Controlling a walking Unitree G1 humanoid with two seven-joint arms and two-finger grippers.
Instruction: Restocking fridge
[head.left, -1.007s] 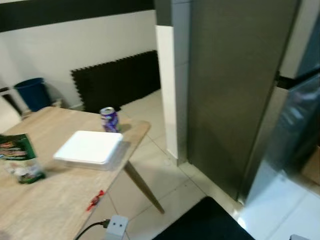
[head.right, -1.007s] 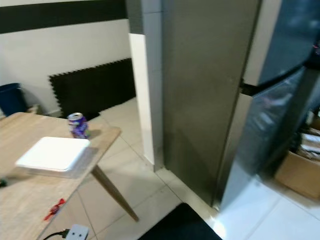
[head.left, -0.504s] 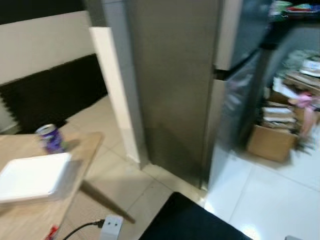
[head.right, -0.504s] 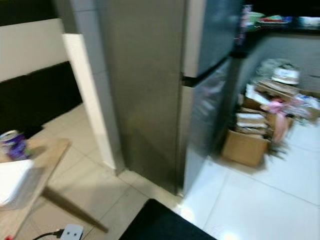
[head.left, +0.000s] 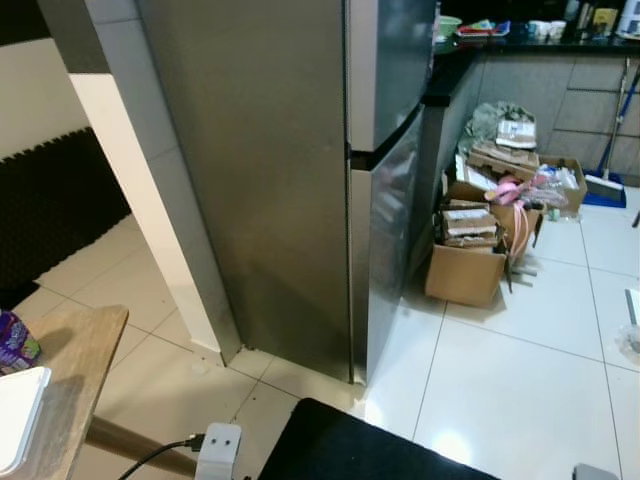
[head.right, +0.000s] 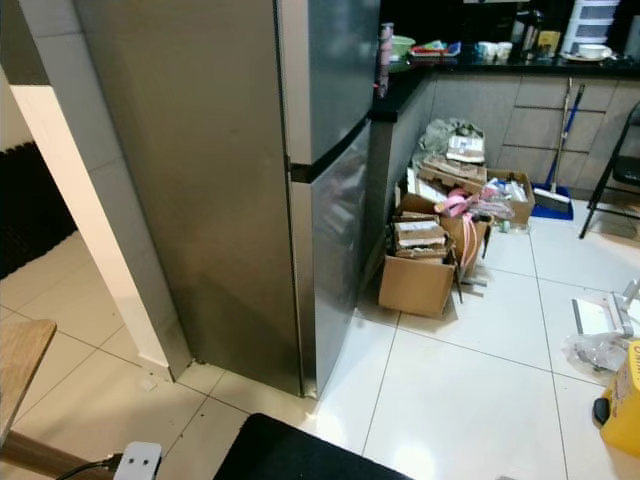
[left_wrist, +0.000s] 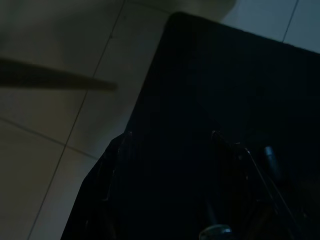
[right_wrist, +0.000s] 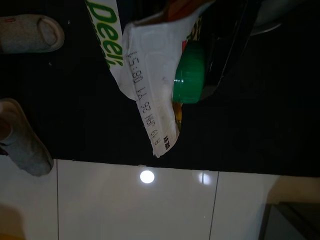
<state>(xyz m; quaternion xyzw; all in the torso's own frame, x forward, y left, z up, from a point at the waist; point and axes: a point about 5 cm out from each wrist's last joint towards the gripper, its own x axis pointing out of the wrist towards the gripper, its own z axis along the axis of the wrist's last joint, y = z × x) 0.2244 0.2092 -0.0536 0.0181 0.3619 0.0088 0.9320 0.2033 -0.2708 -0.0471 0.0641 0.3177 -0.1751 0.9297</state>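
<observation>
One carton (right_wrist: 150, 75) with a green cap was clamped in the right gripper (right_wrist: 212, 60), hanging low over the black mat (right_wrist: 75, 125), while the fridge (head.left: 300, 180) stood ahead with both doors shut. The left gripper (left_wrist: 170, 190) hung idle in the dark, and whether its fingers were spread or closed I could not tell. To do this step well, the robot should probably square up to the door front and open it with the free left arm, keeping the carton upright.

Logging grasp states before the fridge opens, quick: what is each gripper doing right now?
Left gripper: too dark, cannot be told.
Right gripper: jaws closed on a carton with a green cap.
</observation>
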